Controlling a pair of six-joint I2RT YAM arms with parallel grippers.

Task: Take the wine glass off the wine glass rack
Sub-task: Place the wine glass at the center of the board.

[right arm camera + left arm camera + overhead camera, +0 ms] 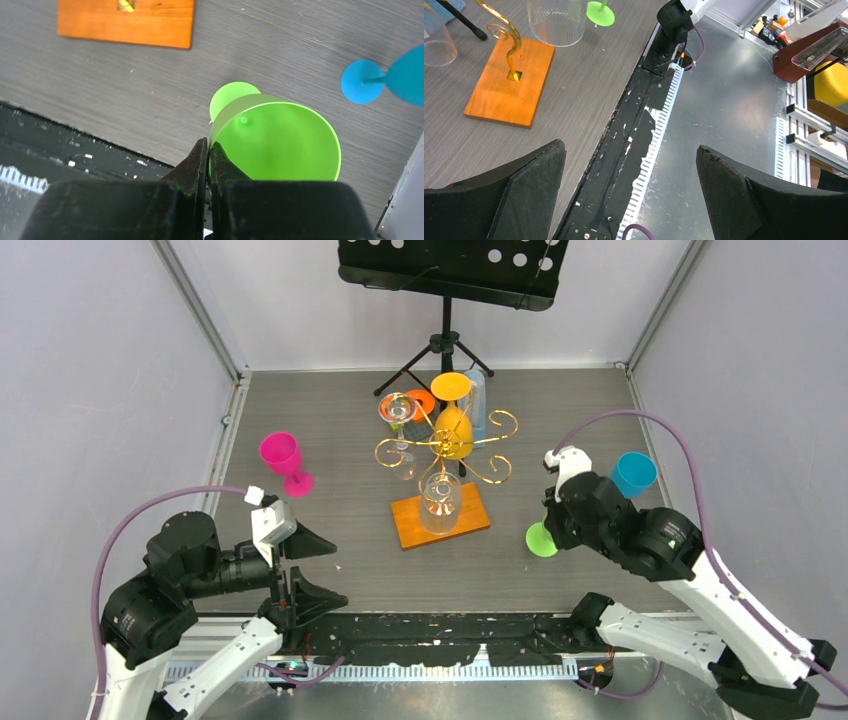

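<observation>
A: Near-left of the orange base [440, 515]: left claw [303, 571] spread fully, holding nothing. Probably parked there to leave room.
B: Right claw [207, 145]?
A: Pinched shut on the rim wall of the green wine glass [275, 135], right of the base, off the rack. Gripped so, likely, to keep the bowl upright. Cannot tell whether the foot is touching down.
B: Above the base?
A: Gold wine glass rack [445, 445], with clear glass [440, 502] and yellow glass [452, 430] hung inverted. Farther left, pink glass [283, 455]; farther right, blue glass [633, 473].
</observation>
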